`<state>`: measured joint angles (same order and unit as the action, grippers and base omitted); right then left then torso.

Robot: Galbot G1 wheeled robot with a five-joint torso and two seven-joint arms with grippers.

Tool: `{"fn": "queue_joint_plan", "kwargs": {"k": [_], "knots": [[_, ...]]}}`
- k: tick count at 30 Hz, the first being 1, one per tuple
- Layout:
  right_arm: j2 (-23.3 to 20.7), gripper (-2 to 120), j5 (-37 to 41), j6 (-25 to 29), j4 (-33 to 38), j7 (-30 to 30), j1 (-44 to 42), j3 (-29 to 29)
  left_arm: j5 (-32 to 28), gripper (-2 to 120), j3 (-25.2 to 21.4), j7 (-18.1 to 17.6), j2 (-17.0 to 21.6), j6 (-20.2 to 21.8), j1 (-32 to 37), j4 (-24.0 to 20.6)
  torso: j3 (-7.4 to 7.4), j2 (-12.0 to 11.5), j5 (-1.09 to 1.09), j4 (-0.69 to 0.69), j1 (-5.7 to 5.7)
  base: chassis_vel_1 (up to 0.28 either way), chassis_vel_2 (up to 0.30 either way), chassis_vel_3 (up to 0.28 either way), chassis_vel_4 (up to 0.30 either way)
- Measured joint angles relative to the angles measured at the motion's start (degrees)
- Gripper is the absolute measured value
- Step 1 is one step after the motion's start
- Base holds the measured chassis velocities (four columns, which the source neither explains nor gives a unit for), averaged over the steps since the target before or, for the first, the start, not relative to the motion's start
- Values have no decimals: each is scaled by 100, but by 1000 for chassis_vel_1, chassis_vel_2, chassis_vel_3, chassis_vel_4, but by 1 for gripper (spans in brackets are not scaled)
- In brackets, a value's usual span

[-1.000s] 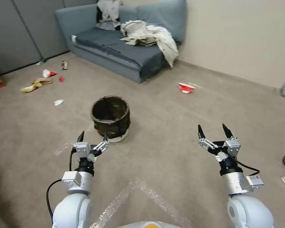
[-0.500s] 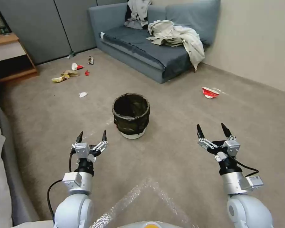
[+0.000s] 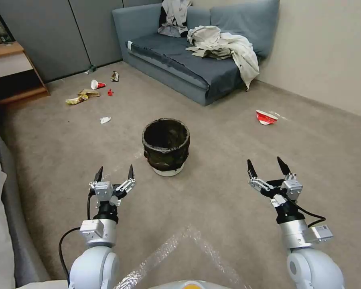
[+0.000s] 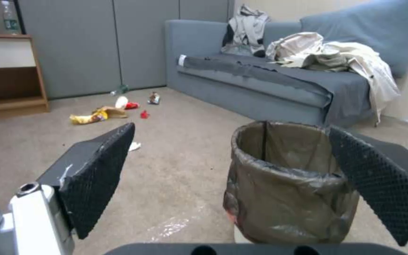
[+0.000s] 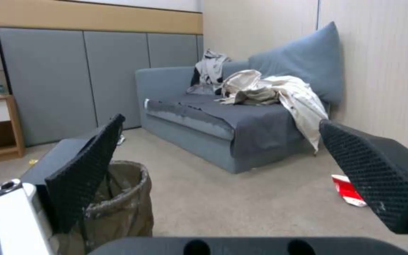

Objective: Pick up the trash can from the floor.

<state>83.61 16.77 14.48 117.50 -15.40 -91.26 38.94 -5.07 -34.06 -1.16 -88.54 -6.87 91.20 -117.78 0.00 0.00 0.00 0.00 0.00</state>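
The trash can [image 3: 166, 146] stands upright on the carpeted floor [image 3: 212, 200] ahead of me, a round bin lined with a crinkled black bag, its white base showing below. My left gripper [image 3: 114, 173] hangs open nearer to me and left of the can, holding nothing. In the left wrist view the trash can [image 4: 287, 184] sits just beyond the open left gripper [image 4: 242, 184]. My right gripper [image 3: 265, 166] is open too, well to the can's right. The right wrist view has the trash can [image 5: 119, 202] behind one pad of the open right gripper [image 5: 234, 177].
A blue-grey sofa [image 3: 196, 60] with crumpled clothes stands against the far wall. Litter [image 3: 88, 93] lies on the carpet at the back left, and a red and white cup [image 3: 265, 117] at the right. A wooden shelf [image 3: 12, 72] is at the far left.
A second ago the whole view swung to the left, so the trash can now sits nearer the centre. Since half a second ago it holds steady. Both grippers stay open.
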Motion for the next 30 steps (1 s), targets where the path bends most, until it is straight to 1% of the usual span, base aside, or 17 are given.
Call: {"fn": "queue_joint_plan", "kwargs": {"k": [5,7,10,13,14,16,20,21,22,24,26,28,30], "knots": [[8,100,-4,19,0,-9,-24,-2,-4,100,-4,0,5,-40,-2,18,0,0,0,1,0,-116,137,139,-118],[14,100,-6,23,6,-22,-34,-2,-8,100,-4,0,7,-60,-2,27,0,0,-1,-1,0,-204,192,208,-224],[21,100,-11,25,12,-30,-45,-4,-17,100,-5,0,11,-76,-1,36,0,0,2,1,0,-231,217,219,-229],[25,100,-15,28,20,-35,-53,-5,-20,100,-6,1,14,-86,-2,45,0,0,-1,0,0,-241,231,260,-233],[32,100,-23,32,21,-38,-59,-10,-24,100,-12,1,17,-93,-5,55,1,0,2,2,1,-234,248,235,-233],[38,100,-29,44,27,-44,-67,-12,-29,100,-15,0,23,-109,-14,73,1,0,-2,0,0,-240,244,240,-233],[41,100,-32,71,23,-52,-69,-15,-33,100,-20,-4,30,-125,-35,110,1,0,-1,0,0,-223,226,221,-230],[41,100,-32,82,15,-55,-66,-16,-34,100,-21,-9,31,-126,-42,115,1,0,4,1,0,-186,209,198,-199],[41,100,-28,115,1,-82,-52,-18,-35,100,-20,-19,31,-127,-61,126,1,0,-2,2,1,-168,185,198,-152],[41,100,-24,158,-23,-111,-36,-18,-41,100,-16,-26,31,-127,-76,141,1,0,-2,1,1,-154,157,185,-152],[44,100,-21,236,-64,-150,-1,-20,-71,100,-9,-33,39,-115,-115,161,1,0,1,0,1,-111,105,136,-91],[45,100,-21,261,-81,-178,18,-20,-106,100,-1,-37,49,-94,-142,173,1,0,-2,0,1,-82,61,71,-55],[45,100,-24,297,-110,-222,49,-20,-233,100,30,-108,85,43,-221,181,1,0,1,1,0,0,0,0,0]]}}
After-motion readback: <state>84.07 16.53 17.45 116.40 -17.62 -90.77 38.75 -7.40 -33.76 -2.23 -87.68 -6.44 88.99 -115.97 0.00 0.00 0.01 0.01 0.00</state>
